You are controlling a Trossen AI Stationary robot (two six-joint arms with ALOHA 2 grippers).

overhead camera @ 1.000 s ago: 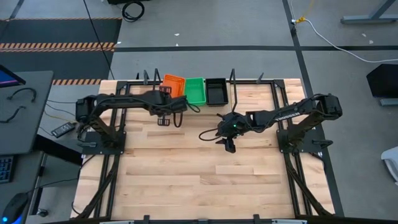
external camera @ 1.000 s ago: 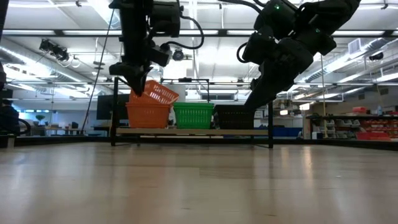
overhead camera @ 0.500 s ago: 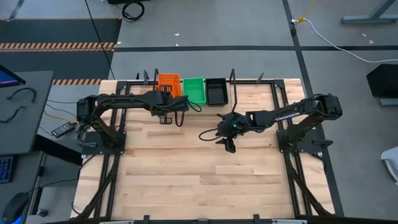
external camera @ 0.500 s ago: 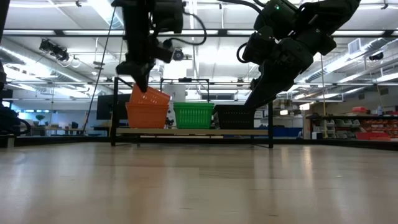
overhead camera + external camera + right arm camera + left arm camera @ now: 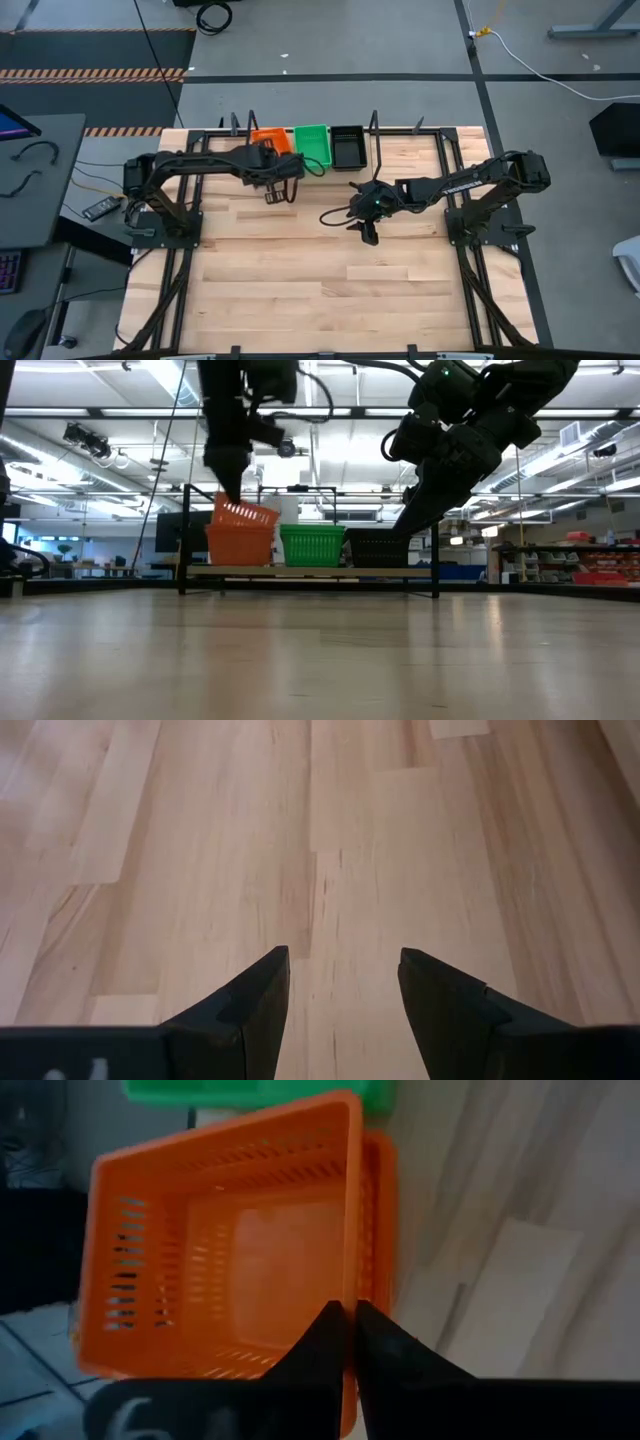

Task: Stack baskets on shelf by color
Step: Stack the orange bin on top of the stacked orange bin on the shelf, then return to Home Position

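At the far edge of the table, we saw the left gripper pinching the near wall of the top orange basket, its two dark fingers closed tight on the rim with only the thin plastic between them. That basket sat tilted inside a second orange basket on the shelf, at the shelf's left end as seen from above, with the green basket just beside it in the middle and the black basket at the right end. The left arm reached from its base on the table's left side across toward the shelf, its wrist directly over the orange stack. The right arm stretched inward from the right side, and we found its gripper hovering over bare wood near the table's middle, well apart from the shelf, fingers spread and holding nothing. The low view showed us what the overhead one did not: the top orange basket sitting askew, one end raised above the lower basket's rim. Only the left wrist view showed us the grip on the wall and the lower basket's edge peeking out beside the upper one. From above, the left gripper covered much of the orange pair.
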